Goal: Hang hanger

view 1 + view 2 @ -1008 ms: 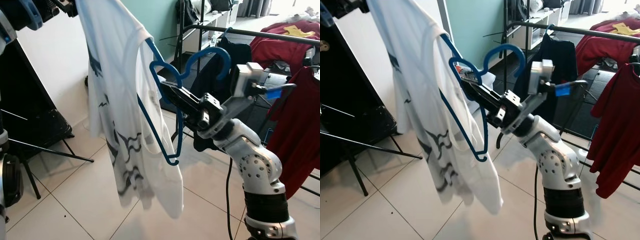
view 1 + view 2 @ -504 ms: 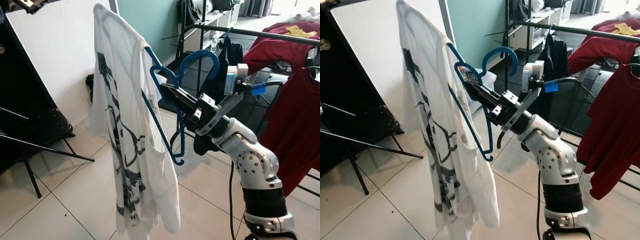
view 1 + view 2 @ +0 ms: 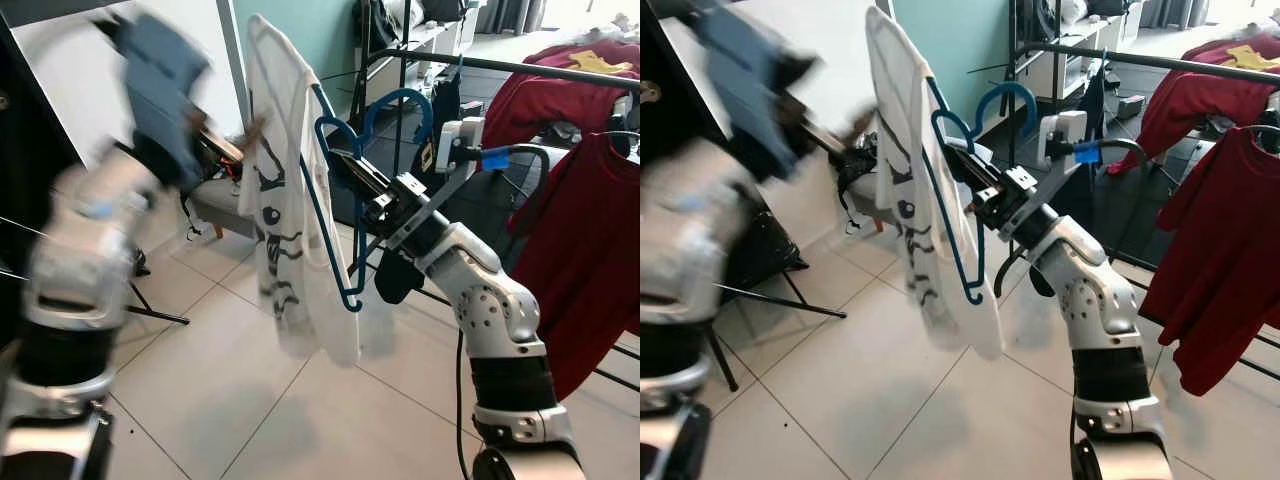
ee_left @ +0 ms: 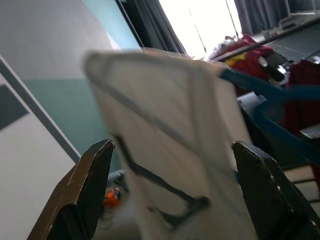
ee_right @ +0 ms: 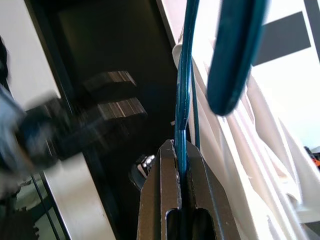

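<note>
Right gripper [image 3: 345, 166] is clamping the blue hanger [image 3: 345, 215], white shirt [image 3: 285, 230] draped on it, just short of the clothes rail [image 3: 520, 68]. Left gripper [image 4: 167, 195] is reaching toward shirt, fingers spread.

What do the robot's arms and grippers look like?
Each arm is shiny silver with rounded joints and black bands. The right arm has a small camera box with a blue tag and a black cable looping from it. The right gripper has long black fingers. The left arm is blurred, with a blue-grey part on top.
</note>
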{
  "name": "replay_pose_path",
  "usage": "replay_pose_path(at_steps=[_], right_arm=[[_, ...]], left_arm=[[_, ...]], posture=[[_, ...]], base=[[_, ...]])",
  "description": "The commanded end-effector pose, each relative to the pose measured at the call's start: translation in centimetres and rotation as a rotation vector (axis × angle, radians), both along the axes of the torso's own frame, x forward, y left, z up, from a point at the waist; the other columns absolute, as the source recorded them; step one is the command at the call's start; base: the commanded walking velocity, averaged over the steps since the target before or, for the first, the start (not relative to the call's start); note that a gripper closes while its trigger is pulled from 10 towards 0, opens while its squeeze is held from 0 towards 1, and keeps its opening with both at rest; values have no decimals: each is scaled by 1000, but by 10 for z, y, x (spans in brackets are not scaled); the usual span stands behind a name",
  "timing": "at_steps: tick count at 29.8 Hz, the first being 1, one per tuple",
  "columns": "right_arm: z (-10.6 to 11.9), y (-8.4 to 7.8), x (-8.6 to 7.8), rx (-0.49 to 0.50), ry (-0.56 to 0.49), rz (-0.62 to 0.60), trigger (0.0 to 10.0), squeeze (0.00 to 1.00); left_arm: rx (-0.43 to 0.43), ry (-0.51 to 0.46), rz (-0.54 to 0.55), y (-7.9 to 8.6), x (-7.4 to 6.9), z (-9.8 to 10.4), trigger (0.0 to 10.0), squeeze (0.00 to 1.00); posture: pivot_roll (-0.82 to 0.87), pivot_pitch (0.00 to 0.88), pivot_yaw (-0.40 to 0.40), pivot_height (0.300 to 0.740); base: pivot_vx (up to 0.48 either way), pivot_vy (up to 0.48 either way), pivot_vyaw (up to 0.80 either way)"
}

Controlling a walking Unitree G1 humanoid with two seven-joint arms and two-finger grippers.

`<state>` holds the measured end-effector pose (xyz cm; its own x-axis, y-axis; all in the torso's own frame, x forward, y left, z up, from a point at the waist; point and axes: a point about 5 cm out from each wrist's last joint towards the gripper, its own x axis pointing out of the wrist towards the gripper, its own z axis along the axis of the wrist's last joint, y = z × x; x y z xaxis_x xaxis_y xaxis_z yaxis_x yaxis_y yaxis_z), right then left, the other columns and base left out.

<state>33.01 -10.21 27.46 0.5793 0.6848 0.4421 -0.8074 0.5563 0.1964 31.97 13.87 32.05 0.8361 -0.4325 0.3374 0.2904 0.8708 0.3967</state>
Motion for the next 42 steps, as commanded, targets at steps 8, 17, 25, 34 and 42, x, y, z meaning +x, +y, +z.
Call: replay_pose_path(at_steps=[8, 17, 25, 34, 42], right_arm=[[12, 12, -4, 15, -59, 36, 10000, 0], [12, 14, -5, 17, -60, 45, 10000, 0], [12, 14, -5, 18, -59, 45, 10000, 0], [13, 16, -7, 27, -62, 57, 10000, 0], [16, 19, -11, 35, -76, 86, 10000, 0]], left_arm=[[-71, -25, 256, -15, 1, -13, 10000, 0], [-163, -7, 266, -20, -1, -16, 10000, 0], [-182, -12, 283, -27, -5, -16, 10000, 0], [-162, -3, 275, -32, -6, -17, 10000, 0], [-122, -43, 343, -24, -2, -13, 1804, 0]], posture=[[-26, 45, 85, 740], [-28, 45, 83, 740], [-26, 46, 84, 740], [-25, 46, 83, 740], [-27, 44, 85, 740]], base=[[0, 0, 0], [0, 0, 0], [0, 0, 0], [0, 0, 0], [0, 0, 0]])
